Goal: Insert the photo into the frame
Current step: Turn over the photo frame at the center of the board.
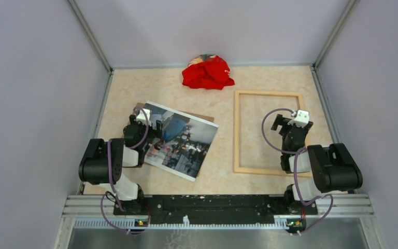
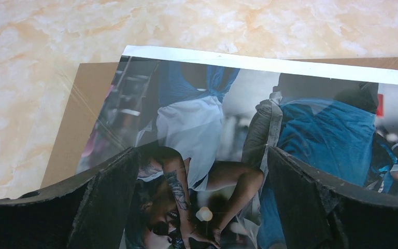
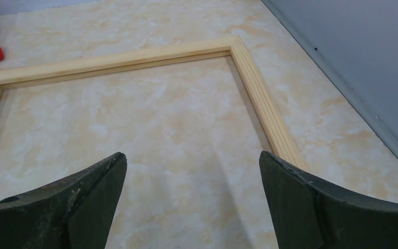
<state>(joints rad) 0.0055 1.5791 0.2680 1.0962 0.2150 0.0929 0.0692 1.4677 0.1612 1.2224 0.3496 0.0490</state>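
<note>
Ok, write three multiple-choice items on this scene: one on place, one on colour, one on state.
1. The photo lies where, relative to the frame? A inside it; B left of it, on a brown board; C under it.
2. The cloth at the back is: A red; B green; C white.
3. The right gripper is: A shut on the frame; B open, holding nothing; C shut on the cloth.
B: top view shows them apart. A: plainly red. B: fingers apart, only table between.
</note>
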